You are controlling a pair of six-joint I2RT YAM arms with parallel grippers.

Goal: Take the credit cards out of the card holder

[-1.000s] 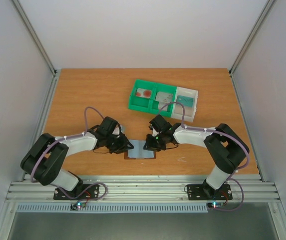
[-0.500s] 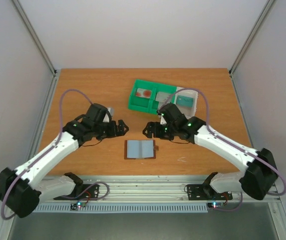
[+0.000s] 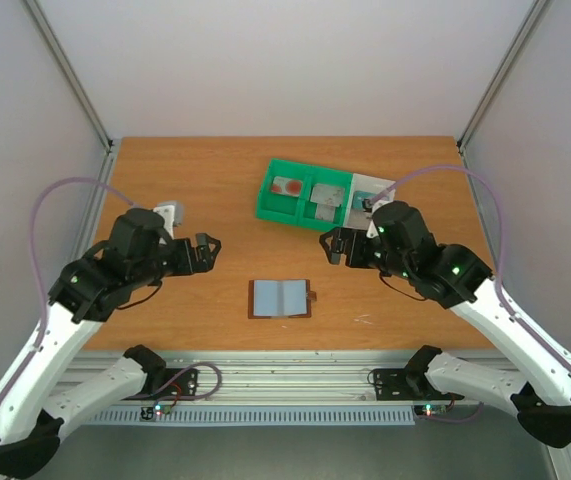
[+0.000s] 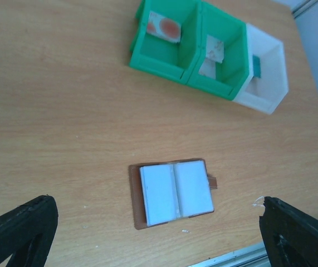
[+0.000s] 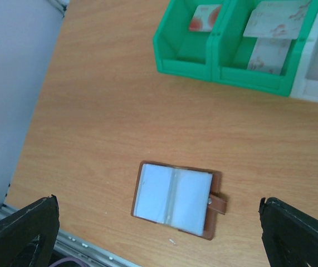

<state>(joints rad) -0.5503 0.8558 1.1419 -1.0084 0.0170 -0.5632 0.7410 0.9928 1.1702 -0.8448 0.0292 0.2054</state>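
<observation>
Both claws are spread wide and hold nothing: the left gripper (image 3: 203, 251) hangs above the table (image 3: 165, 180) at the left centre of the top view, and the right gripper (image 3: 333, 245) hangs at the right centre, its fingers pointing back toward the middle. Each wrist view shows its own dark fingertips (image 4: 19, 231) parked at the bottom corners of the frame with the open card holder on the wood between them. Between the two claws, well apart from either, the card holder (image 3: 281, 298) lies open and flat in the lower middle of the top view, with its pale blue-grey pockets facing up and its small tab (image 5: 219, 204) sticking out on the right. Above it, toward the upper right, the tray (image 3: 285, 213) holds a red-spotted card (image 3: 287, 186) in its left green compartment, pale cards (image 3: 325, 196) in the middle one, and a teal piece (image 3: 372, 201) in the white one. The pockets look smooth and empty, so the removal appears finished, though a thin card left inside a sleeve cannot be ruled out.
</observation>
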